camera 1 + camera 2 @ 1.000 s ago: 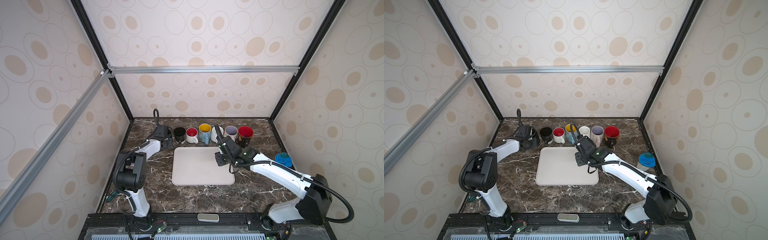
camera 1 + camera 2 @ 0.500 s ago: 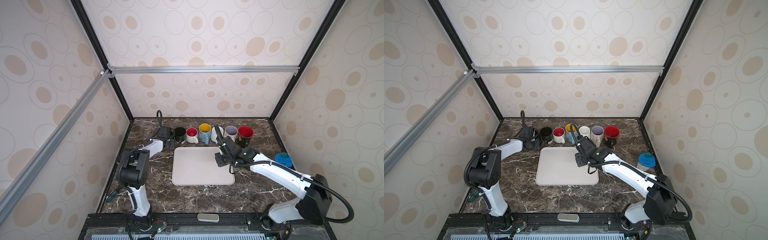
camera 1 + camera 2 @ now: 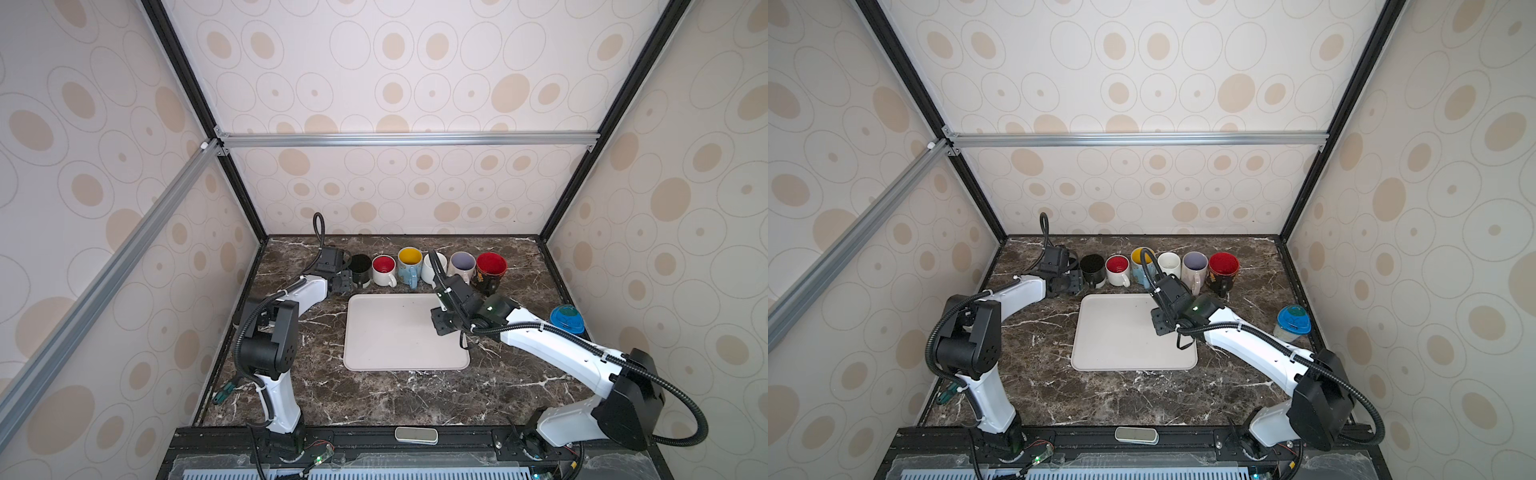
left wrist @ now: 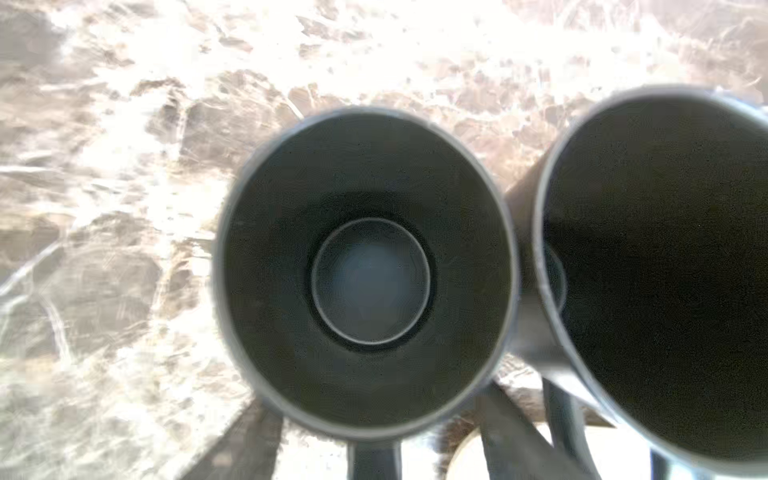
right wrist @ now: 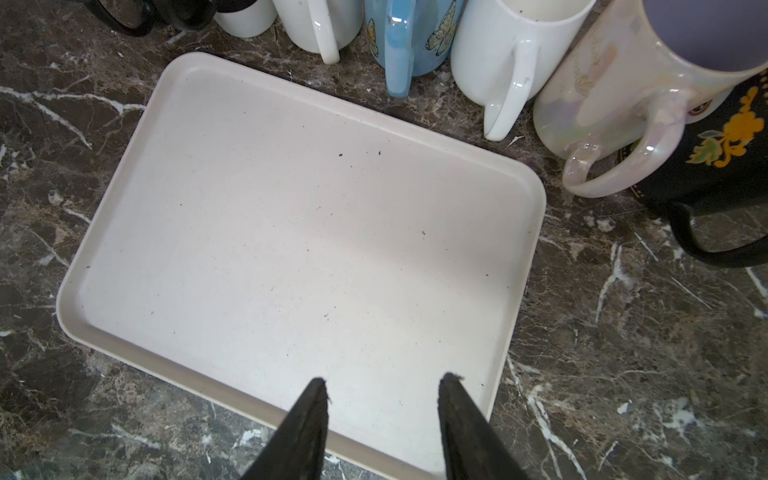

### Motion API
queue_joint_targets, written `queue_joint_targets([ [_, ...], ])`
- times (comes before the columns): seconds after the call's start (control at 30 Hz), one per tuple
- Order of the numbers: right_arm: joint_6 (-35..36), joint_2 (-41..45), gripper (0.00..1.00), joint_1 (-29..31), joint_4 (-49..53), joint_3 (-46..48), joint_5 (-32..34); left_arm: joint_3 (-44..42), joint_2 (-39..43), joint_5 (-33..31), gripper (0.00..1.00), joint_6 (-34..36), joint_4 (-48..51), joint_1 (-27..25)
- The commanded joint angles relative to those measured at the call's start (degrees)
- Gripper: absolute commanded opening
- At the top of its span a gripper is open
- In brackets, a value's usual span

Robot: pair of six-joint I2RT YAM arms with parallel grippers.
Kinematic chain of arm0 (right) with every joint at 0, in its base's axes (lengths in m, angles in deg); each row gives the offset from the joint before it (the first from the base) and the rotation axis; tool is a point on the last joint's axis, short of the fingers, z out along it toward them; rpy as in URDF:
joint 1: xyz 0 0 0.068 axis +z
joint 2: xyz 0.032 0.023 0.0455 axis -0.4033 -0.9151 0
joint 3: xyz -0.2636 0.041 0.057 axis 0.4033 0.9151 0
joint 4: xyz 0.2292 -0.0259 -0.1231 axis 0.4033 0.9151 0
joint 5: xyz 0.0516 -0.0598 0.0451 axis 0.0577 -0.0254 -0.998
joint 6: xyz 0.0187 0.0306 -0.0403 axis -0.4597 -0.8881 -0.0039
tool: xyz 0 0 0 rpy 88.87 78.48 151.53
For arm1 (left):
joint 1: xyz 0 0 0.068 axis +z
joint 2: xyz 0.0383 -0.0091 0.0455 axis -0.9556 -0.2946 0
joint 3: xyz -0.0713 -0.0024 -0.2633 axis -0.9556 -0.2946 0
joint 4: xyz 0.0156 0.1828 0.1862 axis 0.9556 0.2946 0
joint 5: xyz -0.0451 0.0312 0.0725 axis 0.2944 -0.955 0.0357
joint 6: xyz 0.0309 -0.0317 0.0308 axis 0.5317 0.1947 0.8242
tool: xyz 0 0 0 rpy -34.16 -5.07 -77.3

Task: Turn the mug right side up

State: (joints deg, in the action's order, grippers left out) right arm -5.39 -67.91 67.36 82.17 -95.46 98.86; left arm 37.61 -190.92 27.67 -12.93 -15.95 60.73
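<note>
Dark marble with white veins makes the table (image 3: 374, 399). In both top views the black mug (image 3: 360, 268) stands right side up, mouth to the ceiling. It is at the left end of a row of mugs (image 3: 409, 262) along the back wall, just beside another black mug. The left arm lies low and stretches toward the back, and the left gripper (image 3: 344, 285) sits just beside the black mug. From here one cannot tell how wide its fingers are. The right arm comes from the front right corner, bent at the elbow, and holds the right gripper (image 3: 440, 325) above the right edge of the beige tray (image 3: 395, 345). A cup with a blue lid (image 3: 566, 319) stands apart at the right.

The left wrist view is blurred and looks straight down into the black mug. The fingers do not show clearly there, so their opening cannot be told.

In the right wrist view the two fingers (image 5: 309, 419) of the right gripper stand apart with nothing between them, over one edge of the tray.
</note>
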Motion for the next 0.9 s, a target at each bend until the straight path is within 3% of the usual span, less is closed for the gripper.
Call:
queue_joint_targets([
  [0.0, -0.58, 3.21, 0.46, -0.19, 2.35, 0.07, 2.01, 0.75, 7.15, -4.97, 0.99, -0.12, 1.86, -0.72],
  [0.13, -1.01, 6.27, 0.46, -0.15, 2.97, 0.72, 3.17, -5.2, 16.96, -8.78, 1.0, -1.28, 0.29, -1.07],
  [0.27, -0.98, 9.09, 0.47, -0.33, 2.42, 2.2, 4.44, -17.04, 29.64, -14.27, 1.0, -0.83, -8.68, -1.02],
  [0.47, -1.19, 10.54, 0.51, -0.28, 3.01, 2.46, 4.83, -46.55, 44.32, -18.04, 1.0, 8.76, -46.07, -0.95],
  [0.53, -1.27, 10.78, 0.52, -0.33, 3.08, 2.57, 4.86, -53.87, 44.51, -18.58, 1.0, 14.02, -58.09, -0.94],
  [0.7, -1.04, 11.43, 0.52, -0.33, 2.51, 3.27, 5.14, -60.15, 39.25, -25.34, 1.0, 22.95, -74.55, -0.42],
  [0.87, 2.45, 12.59, 0.52, -0.33, -2.02, 6.4, 10.7, -63.53, 30.93, -22.82, 1.0, 26.24, -91.36, 1.57],
])
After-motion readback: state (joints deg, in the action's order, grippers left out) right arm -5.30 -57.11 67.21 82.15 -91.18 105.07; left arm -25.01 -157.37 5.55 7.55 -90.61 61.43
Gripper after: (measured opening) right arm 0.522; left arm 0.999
